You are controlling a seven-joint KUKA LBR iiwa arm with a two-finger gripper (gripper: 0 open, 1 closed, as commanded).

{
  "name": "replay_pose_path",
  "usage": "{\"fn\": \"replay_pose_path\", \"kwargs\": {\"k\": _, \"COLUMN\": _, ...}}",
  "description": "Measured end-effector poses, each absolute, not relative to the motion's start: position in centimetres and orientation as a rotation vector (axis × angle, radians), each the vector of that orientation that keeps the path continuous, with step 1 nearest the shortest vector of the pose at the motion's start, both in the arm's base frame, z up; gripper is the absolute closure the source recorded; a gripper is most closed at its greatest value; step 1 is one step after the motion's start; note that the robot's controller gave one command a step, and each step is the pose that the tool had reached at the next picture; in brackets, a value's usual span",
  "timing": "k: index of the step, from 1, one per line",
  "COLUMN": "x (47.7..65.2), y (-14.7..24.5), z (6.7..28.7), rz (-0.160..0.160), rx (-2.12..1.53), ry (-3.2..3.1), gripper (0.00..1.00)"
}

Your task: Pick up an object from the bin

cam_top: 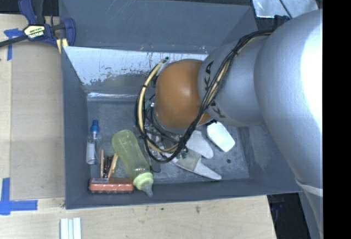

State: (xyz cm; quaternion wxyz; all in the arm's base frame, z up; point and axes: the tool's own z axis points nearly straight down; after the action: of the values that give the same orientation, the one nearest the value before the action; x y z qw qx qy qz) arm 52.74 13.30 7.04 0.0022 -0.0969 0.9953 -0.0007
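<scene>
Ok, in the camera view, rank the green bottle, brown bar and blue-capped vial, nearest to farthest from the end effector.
1. Green bottle, just left of the end effector.
2. Brown bar, front-left corner.
3. Blue-capped vial, by the left wall.

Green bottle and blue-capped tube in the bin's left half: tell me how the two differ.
The green bottle is much thicker and longer than the blue-capped tube. The bottle is translucent yellow-green with a matching cap; the tube is clear with a blue cap. The bottle's cap points toward the view's bottom edge, the tube's toward the top. Both lie flat on the bin floor, apart from each other.
</scene>
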Motion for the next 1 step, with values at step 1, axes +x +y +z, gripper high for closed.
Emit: {"fn": "replay_pose_path", "kwargs": {"k": 1, "x": 52.65, "y": 13.65, "z": 10.76, "rz": -0.002, "rx": -0.336, "ry": 3.127, "gripper": 0.0}}
